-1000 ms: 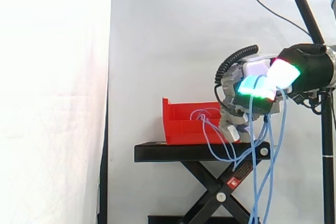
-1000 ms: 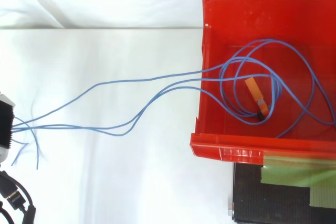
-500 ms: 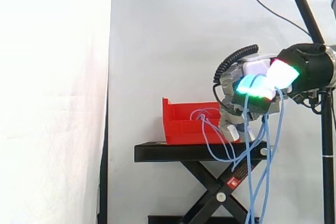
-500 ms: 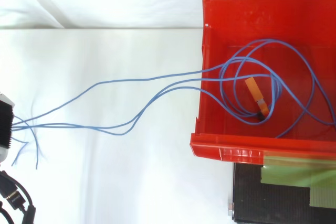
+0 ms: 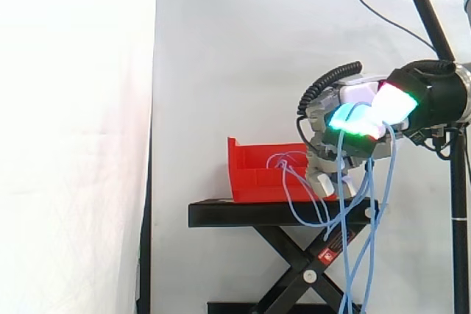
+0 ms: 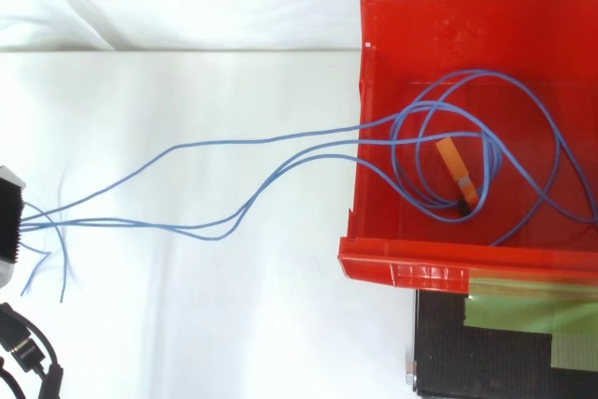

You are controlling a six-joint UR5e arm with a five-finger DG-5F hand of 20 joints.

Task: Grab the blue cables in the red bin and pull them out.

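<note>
Side view: at 3 o'clock of the red plastic bin (image 5: 254, 174), the hand (image 5: 327, 126) has its glowing fingers (image 5: 355, 118) curled round thin blue cables (image 5: 344, 218), which dangle past the black scissor stand (image 5: 272, 212). Top view: cable loops lie in the bin (image 6: 402, 263), with strands leading out toward 9 o'clock.

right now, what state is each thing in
hand: shut on blue cables, outside red bin
blue cables: partly out, loops inside, strands over the rim
red bin: upright on black stand
orange plug: lying inside the bin
</note>
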